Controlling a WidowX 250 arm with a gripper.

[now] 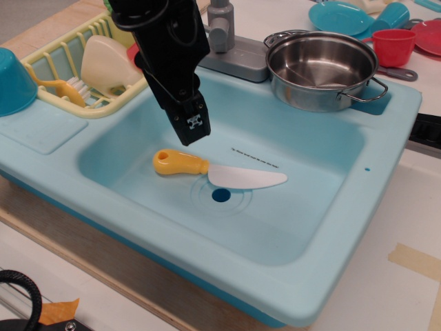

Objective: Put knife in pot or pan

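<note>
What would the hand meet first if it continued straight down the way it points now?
Probably the knife: the hand points down into the sink, just above the yellow handle. From one view depth is unclear, so it might meet the sink floor just behind the handle instead.

One knife (217, 171), one pot (322, 69), one red cup (393, 46), one sink (313, 276).

knife (215, 170): toy, chunky rounded yellow handle, white pointed blade; lies flat on the sink floor, handle toward 9 o'clock, tip toward 3 o'clock, blade just above the drain hole.
pot (322, 69): round, shiny steel, two loop side handles, rolled rim; upright, nothing inside, on the sink's back ledge at 1 o'clock from the knife, well apart.
</note>
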